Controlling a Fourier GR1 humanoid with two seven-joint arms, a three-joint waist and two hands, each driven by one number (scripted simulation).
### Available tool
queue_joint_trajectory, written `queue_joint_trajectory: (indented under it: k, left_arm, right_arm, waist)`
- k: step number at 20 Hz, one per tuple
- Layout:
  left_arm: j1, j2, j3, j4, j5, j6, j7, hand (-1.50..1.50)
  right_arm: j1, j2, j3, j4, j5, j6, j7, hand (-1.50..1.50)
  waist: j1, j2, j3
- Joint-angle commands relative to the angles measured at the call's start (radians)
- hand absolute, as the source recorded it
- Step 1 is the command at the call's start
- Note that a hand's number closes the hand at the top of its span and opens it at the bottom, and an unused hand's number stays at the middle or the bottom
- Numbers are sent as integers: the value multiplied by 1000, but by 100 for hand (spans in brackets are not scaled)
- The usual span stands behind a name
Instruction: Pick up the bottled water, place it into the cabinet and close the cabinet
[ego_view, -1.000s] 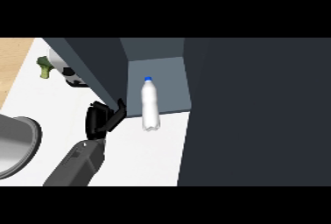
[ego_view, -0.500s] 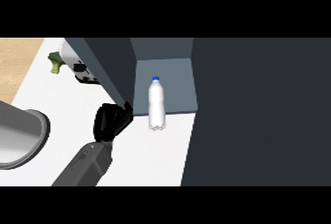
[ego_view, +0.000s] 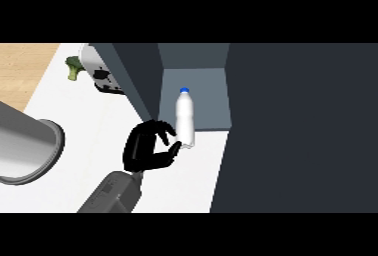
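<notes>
Simply white bottled water (ego_view: 184, 119), blue-capped.

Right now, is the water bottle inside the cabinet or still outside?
Still outside. The water bottle stands upright on the white counter, at the cabinet opening.

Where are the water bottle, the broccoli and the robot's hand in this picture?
water bottle (ego_view: 185, 120), head view, middle of its white body.
broccoli (ego_view: 73, 67), head view, its green top.
hand (ego_view: 145, 150), head view, the black palm.
</notes>
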Motion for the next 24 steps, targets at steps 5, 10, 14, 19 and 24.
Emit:
queue_joint_trajectory:
  k: [5, 10, 14, 19, 24]
  left_arm:
    - [219, 128, -52, -287, 27, -115, 66, -150]
    - [354, 238, -27, -481, 32, -84, 101, -150]
    - [463, 320, 16, -566, 42, -101, 76, -150]
    - [566, 435, 103, -623, 29, -112, 31, -150]
    - [602, 502, 153, -661, 45, -155, 24, -150]
  right_arm:
    - [-2, 0, 58, -185, 113, -6, 23, 150]
    - [124, 4, 146, -295, -10, -8, 96, 150]
    - [47, 13, 276, -289, 34, -65, 106, 150]
    - [0, 8, 415, -291, 87, -125, 140, 150]
    - [-97, 41, 606, -282, 191, -190, 146, 150]
  waist:
    - [25, 1, -1]
    - [11, -7, -1]
    - [32, -4, -2]
    - [31, -4, -3]
    - [27, -9, -5]
